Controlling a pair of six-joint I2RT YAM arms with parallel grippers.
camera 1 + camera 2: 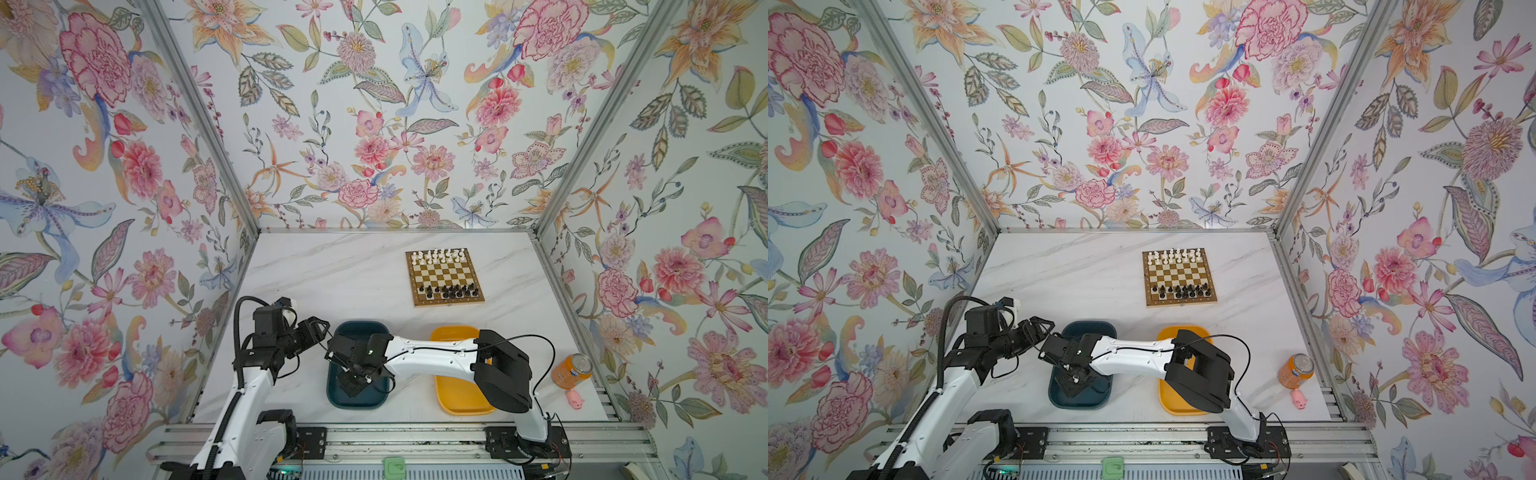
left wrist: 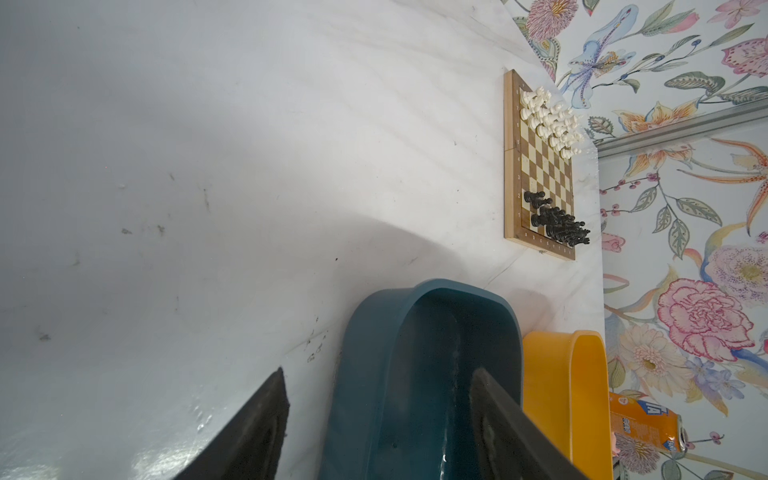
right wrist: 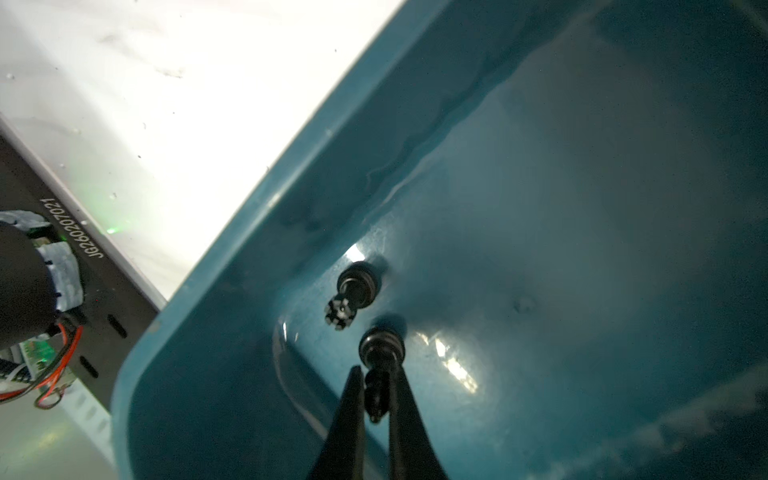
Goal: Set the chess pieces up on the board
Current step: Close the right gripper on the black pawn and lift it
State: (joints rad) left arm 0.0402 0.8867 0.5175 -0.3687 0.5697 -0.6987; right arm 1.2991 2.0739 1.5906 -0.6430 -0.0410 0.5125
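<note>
1. In the teal tray (image 3: 257, 216), the right gripper (image 3: 376, 376) is clamped on a tiny black chess piece (image 3: 381, 347); it could be twisted loose when lifted.
2. A second black piece (image 3: 351, 297) just beside it might be knocked.
3. The left gripper (image 2: 378, 374) is held open, empty.
4. Far off, chess pieces (image 1: 451, 290) crowded on the board (image 1: 444, 272) could be toppled during placement.

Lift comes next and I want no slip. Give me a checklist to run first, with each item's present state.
1. Right gripper shut on black piece: ok.
2. Piece upright in the grip: cannot tell.
3. Second piece clear of the fingers: ok, beside it in the tray.
4. Left gripper open, empty: ok.
5. Left gripper clear of right arm: cannot tell, close in both top views.
6. Gaps in the board's black rows: ok.
</note>
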